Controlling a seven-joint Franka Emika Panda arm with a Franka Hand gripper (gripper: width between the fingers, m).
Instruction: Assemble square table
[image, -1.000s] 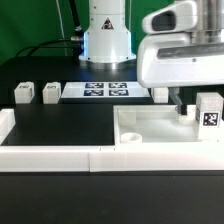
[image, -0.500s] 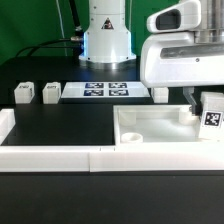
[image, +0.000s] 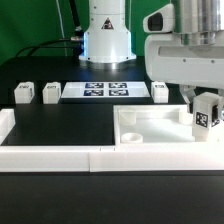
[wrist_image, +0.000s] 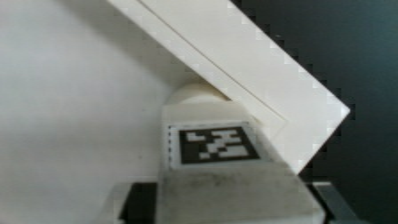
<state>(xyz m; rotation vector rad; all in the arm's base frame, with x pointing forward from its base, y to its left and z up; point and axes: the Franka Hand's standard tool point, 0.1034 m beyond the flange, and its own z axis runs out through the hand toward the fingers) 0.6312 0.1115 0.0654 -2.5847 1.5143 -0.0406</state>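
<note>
The square table's white tray-like top (image: 153, 124) lies on the black table at the exterior view's right, and its flat face (wrist_image: 71, 110) and raised rim (wrist_image: 240, 60) fill the wrist view. My gripper (image: 202, 106) is shut on one white tagged leg (image: 206, 112) and holds it slightly tilted over the top's near right corner. In the wrist view this leg (wrist_image: 215, 150) sits between my dark fingers (wrist_image: 146, 203), its rounded end close to the rim. Three more legs (image: 22, 93), (image: 51, 93), (image: 160, 92) stand in a row behind.
The marker board (image: 97, 90) lies flat at the back between the loose legs. A long low white border wall (image: 60, 155) runs along the front, turning back at the exterior view's left. The arm's white base (image: 107, 35) stands behind the board.
My jaws have shut on the leg at the top's near right corner. The leg now tilts.
</note>
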